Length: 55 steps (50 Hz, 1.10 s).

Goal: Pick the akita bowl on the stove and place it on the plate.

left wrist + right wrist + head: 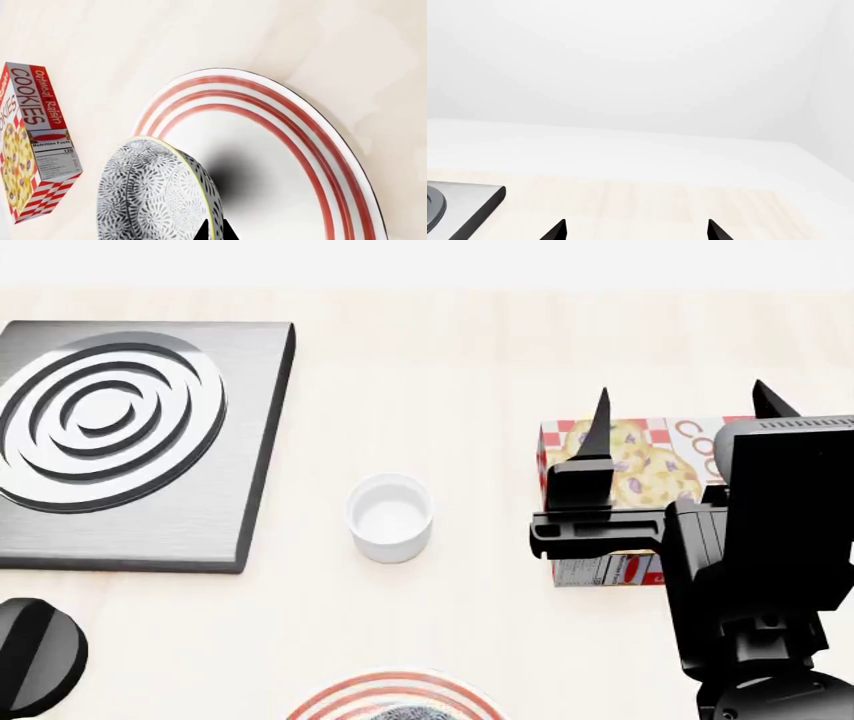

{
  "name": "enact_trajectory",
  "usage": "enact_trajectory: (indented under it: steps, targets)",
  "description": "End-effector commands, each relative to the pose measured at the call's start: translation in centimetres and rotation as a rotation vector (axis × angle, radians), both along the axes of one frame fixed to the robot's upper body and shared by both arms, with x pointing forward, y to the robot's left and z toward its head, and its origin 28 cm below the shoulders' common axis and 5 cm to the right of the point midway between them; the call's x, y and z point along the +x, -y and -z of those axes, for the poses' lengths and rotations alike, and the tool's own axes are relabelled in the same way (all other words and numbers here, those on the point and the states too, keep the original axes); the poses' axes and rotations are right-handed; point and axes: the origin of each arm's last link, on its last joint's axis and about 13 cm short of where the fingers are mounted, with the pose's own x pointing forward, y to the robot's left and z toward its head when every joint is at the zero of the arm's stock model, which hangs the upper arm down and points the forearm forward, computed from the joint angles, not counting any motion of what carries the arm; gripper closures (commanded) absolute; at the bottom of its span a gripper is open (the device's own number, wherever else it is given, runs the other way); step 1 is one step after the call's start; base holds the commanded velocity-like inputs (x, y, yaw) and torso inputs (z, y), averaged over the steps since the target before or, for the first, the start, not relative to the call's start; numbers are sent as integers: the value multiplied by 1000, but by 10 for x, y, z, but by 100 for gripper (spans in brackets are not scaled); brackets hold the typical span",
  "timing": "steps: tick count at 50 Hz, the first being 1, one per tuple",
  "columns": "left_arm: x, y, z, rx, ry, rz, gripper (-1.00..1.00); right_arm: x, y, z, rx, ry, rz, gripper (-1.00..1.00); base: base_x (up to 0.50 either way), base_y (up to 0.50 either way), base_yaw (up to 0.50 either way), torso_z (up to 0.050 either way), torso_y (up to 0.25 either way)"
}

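cookie box (pixel 617 502) sits by the bench's right edge, partly behind the right gripper (pixel 679 410), fingers spread, empty; left gripper (pixel 215 231) pinching akita bowl (pixel 157 195) over the plate (pixel 287 150)

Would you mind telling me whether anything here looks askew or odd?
Nothing is spilled or broken. The akita bowl shows over the plate, and the cookie box lies flat on the table.

Flat silver-grey square stove (pixel 254 455) with silver rings sits far left, 1 small plain white cup (pixel 390 517) just right of it. Black right gripper (pixel 681 410) hangs spread open over a red-checked cookie box (pixel 641 455). Red-ringed white plate (pixel 350 693) peeks in at the near edge, round black knob (pixel 38 650) near left.
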Motion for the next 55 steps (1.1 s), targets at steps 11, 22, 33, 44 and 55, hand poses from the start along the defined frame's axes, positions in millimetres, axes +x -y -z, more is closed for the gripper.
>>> enact_trajectory:
  steps: [11, 22, 33, 44, 55]
  targets:
    - [-1, 1, 2, -18, 22, -4, 100, 1, 0, 0, 0, 0, 0, -100, 0, 0, 0, 0, 0]
    - [-1, 2, 5, -20, 28, -10, 100, 1, 0, 0, -1, 0, -1, -100, 0, 0, 0, 1, 1]
    - [-1, 3, 9, -21, 39, -6, -100, 0, 0, 1, -1, -2, -1, -100, 0, 0, 0, 0, 0]
    - [-4, 4, 10, -27, 40, -2, -100, 0, 0, 0, -1, -2, 0, -100, 0, 0, 0, 0, 0]
    - [-13, 3, 6, -50, 22, 5, -100, 0, 0, 0, 0, -3, 0, -100, 0, 0, 0, 0, 0]
